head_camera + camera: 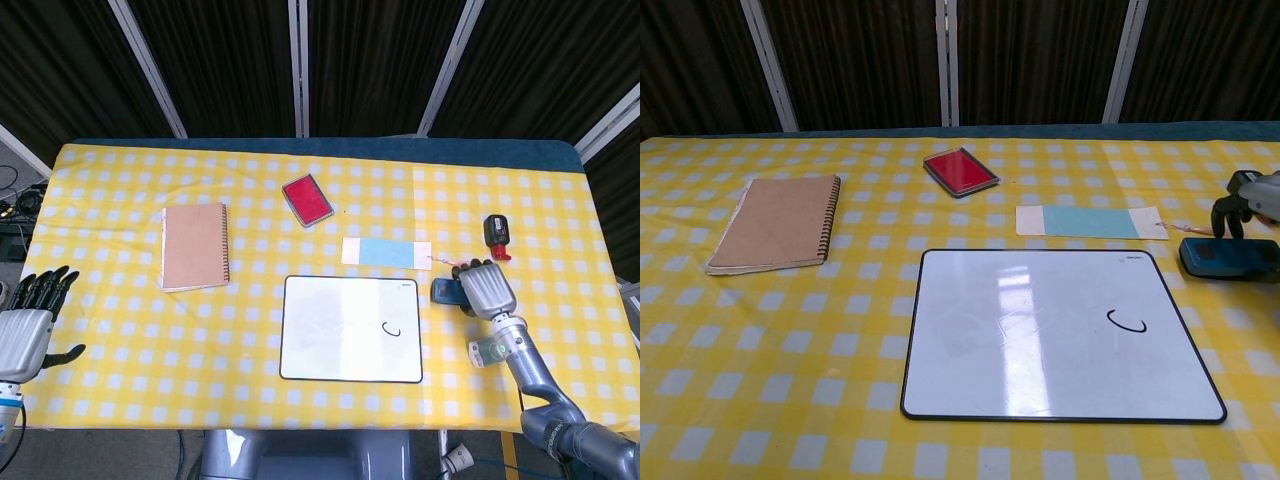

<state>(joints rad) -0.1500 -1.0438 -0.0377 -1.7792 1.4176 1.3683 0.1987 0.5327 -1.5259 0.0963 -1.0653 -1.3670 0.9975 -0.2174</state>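
My right hand (483, 288) lies palm down over the right part of a dark blue eraser (446, 291) on the yellow checked tablecloth, right of the whiteboard (350, 328). In the chest view its fingers (1223, 214) come down just behind the eraser (1228, 258); whether they grip it is not visible. The whiteboard (1060, 335) bears a small black curved mark (391, 329). My left hand (25, 330) hovers at the table's left front edge, fingers apart, holding nothing.
A brown spiral notebook (195, 246) lies left of the whiteboard. A red flat case (307, 199) sits behind it. A light blue bookmark (386, 252) with a tassel lies just above the board. A small black and red object (497, 232) is behind my right hand.
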